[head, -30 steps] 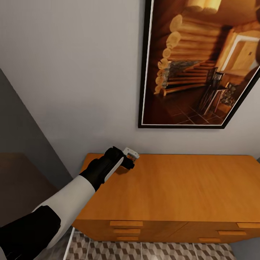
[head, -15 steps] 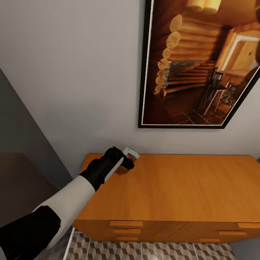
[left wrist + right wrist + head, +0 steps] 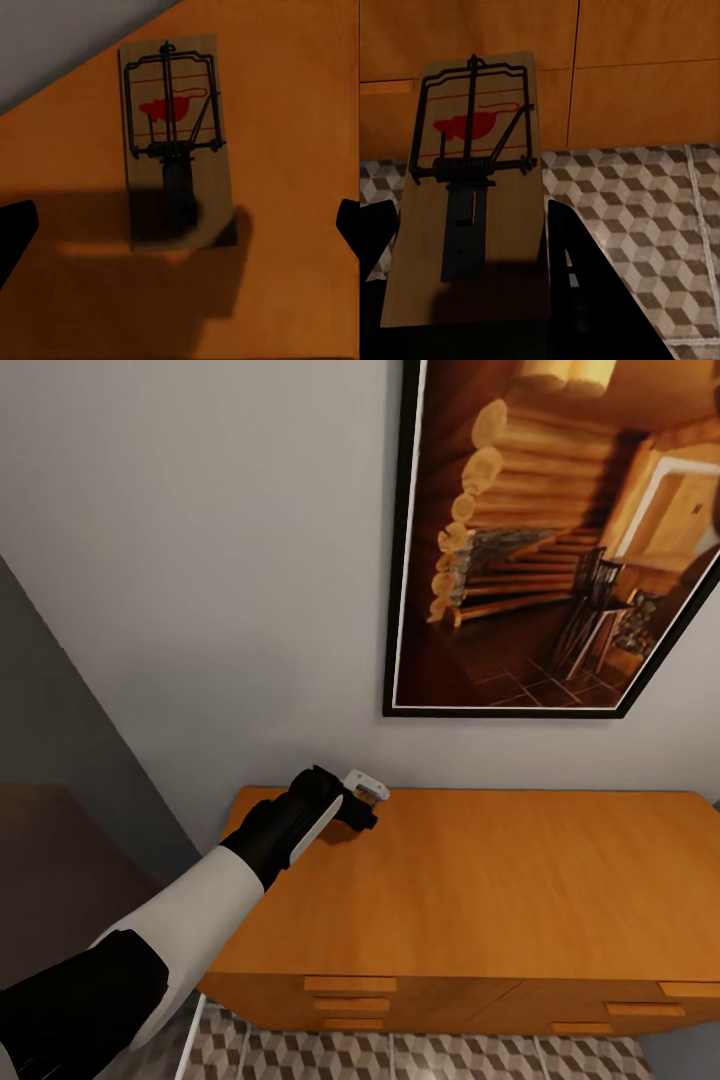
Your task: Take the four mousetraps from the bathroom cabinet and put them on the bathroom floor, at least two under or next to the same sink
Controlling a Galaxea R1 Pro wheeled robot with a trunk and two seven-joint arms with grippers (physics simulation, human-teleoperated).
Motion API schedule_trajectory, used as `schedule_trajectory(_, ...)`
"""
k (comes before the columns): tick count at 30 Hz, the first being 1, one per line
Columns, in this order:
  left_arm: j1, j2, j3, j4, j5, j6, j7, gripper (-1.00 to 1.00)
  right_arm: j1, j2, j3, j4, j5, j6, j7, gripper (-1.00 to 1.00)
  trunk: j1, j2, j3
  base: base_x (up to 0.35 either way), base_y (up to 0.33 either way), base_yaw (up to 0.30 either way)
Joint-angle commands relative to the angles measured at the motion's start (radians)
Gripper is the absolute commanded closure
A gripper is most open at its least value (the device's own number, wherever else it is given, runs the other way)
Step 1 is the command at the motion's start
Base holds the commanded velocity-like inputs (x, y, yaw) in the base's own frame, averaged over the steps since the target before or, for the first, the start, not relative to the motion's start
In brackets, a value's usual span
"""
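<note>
A mousetrap (image 3: 176, 180), a small wooden slab with a black wire spring and a red mouse print, lies flat on the orange cabinet top (image 3: 500, 880) near the wall. My left gripper (image 3: 180, 232) hovers over it, open, its dark fingertips (image 3: 15, 232) far apart on either side. In the head view the left gripper (image 3: 362, 805) sits at the cabinet's back left corner and hides the trap. My right gripper (image 3: 472, 232) is shut on a second mousetrap (image 3: 480, 150), held above the cube-patterned bathroom floor (image 3: 637, 195) in front of the cabinet. The bathroom sink is out of view.
A large framed picture (image 3: 560, 540) of a log-cabin interior hangs on the grey wall above the cabinet. Drawer fronts with wooden handles (image 3: 350, 985) face me. A strip of tiled floor (image 3: 400, 1055) lies below them. A dark wall panel (image 3: 50, 760) stands at the left.
The whole head picture has shifted down a few pixels, so the camera moved slightly. The left gripper has edged a little to the right over the cabinet top.
</note>
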Motion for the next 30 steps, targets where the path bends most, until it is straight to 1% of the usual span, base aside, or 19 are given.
schedule_trajectory(1, -0.001, 0.000, -0.001, 0.000, 0.003, 0.003, -0.003, -1.00, -0.001, 0.000, 0.004, 0.001, -0.011, -0.003, 0.008, 1.00, 0.001, -0.002, -0.002, 0.003, 0.000, 0.000)
schedule_trajectory(14, -0.001, -0.009, 0.002, 0.002, 0.002, -0.005, -0.016, -1.00, -0.001, 0.000, 0.004, 0.001, -0.012, -0.003, 0.008, 1.00, 0.001, -0.002, -0.002, 0.000, 0.000, 0.000)
schedule_trajectory(30, -0.001, -0.009, 0.006, 0.004, 0.001, -0.008, -0.017, -1.00, -0.001, 0.000, 0.004, 0.001, -0.012, -0.003, 0.008, 1.00, 0.001, -0.002, -0.002, 0.000, 0.000, 0.000)
